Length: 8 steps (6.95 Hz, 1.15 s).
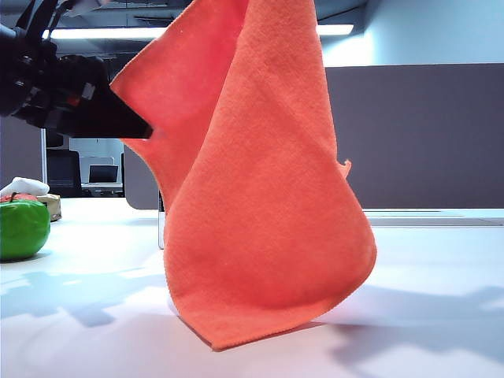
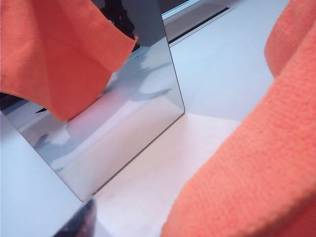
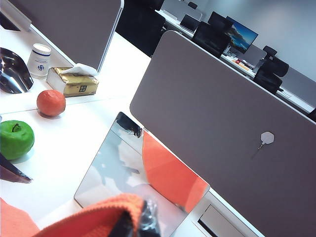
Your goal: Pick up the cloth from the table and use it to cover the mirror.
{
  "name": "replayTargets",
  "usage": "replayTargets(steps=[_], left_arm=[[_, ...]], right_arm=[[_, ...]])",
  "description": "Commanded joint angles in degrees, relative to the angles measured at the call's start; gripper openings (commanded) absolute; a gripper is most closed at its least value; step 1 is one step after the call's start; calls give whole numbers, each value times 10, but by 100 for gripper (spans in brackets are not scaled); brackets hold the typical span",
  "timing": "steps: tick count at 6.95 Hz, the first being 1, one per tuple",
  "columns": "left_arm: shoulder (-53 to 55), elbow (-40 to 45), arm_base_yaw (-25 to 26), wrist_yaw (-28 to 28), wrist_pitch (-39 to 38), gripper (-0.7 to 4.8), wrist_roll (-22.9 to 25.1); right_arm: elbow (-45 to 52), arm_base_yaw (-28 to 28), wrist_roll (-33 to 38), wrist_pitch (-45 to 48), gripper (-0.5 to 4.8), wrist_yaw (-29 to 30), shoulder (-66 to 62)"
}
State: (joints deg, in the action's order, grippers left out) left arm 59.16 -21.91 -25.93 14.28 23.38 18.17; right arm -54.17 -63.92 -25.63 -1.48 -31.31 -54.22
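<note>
Room: open office, grey-brown partition panel point(image 3: 212, 118) running along the far side of the white table point(image 1: 441, 276), desks and monitors beyond.
Cloth: the orange cloth point(image 1: 260, 197) hangs up in the air, big and bright, filling the middle of the exterior view; its lowest corner is down at the table surface, touching or not, I cannot tell.
Mirror: the mirror point(image 3: 133, 173) stands upright on the table behind the cloth, just before the partition, the orange showing in its glass.
Left gripper: the left gripper point(image 1: 118, 118) is up on the left beside the cloth's edge; whether its jaws are wide or pinching the fabric, I cannot tell.
Right gripper: the right gripper point(image 3: 140, 222) is above the mirror, clamped tight on a fold of the cloth.
Far left: green apple point(image 3: 16, 139), orange fruit point(image 3: 51, 102), tissue pack point(image 3: 76, 81), white jar point(image 3: 39, 59).
</note>
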Motion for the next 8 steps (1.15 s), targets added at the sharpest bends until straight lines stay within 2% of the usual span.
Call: replayTargets(steps=[1, 3, 4, 5, 6, 8], left_arm=[[-2, -4, 0, -13, 130, -6, -53], [-2, -4, 0, -30, 187, -5, -98], [-2, -4, 0, -50, 211, -5, -103], [-2, -4, 0, -84, 227, -6, -118], [0, -24, 1, -122, 236, -5, -117], [7, -64, 3, -132, 224, -5, -111]], right_arm=[[-2, 14, -1, 35, -6, -37, 2], [-2, 39, -1, 51, -6, -33, 2], [-2, 62, -1, 61, -6, -22, 0], [-2, 88, -1, 60, -6, 12, -3], [-2, 116, 1, 61, -6, 64, -29], [-2, 119, 1, 61, -6, 75, -58]])
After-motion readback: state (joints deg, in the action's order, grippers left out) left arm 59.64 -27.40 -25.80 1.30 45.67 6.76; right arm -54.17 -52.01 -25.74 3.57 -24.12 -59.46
